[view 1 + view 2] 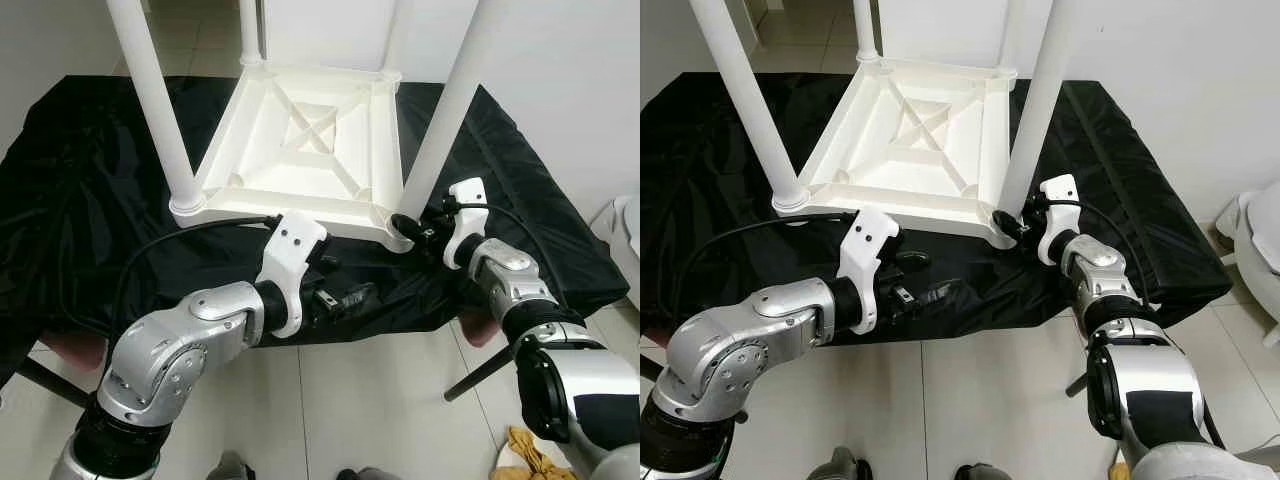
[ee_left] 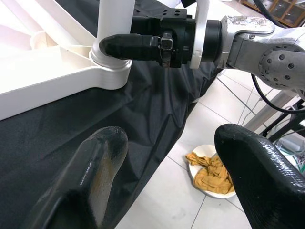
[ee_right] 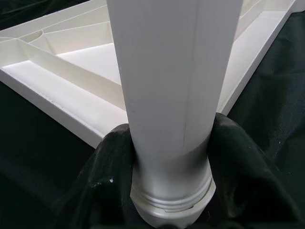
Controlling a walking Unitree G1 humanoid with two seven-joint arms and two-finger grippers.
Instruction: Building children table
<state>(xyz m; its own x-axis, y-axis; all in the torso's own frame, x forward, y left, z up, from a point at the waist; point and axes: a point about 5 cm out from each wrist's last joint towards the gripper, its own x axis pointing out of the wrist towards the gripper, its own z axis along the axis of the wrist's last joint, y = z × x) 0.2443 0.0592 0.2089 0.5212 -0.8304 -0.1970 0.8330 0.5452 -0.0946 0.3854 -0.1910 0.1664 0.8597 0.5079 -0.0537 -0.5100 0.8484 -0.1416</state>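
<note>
Fingers of my right gripper (image 1: 412,226) pinch the white leg (image 1: 447,112) at its socket, lower right of the upturned children's table (image 1: 300,140) on black cloth (image 1: 90,200), steadying it; left gripper (image 1: 345,297) waits spread below.

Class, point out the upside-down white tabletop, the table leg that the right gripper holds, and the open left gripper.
tabletop (image 1: 305,150), left eye view: ribbed underside.
table leg (image 3: 171,95), right wrist view: shaft above collar.
left gripper (image 2: 167,171), left wrist view: midway between fingertips.
</note>
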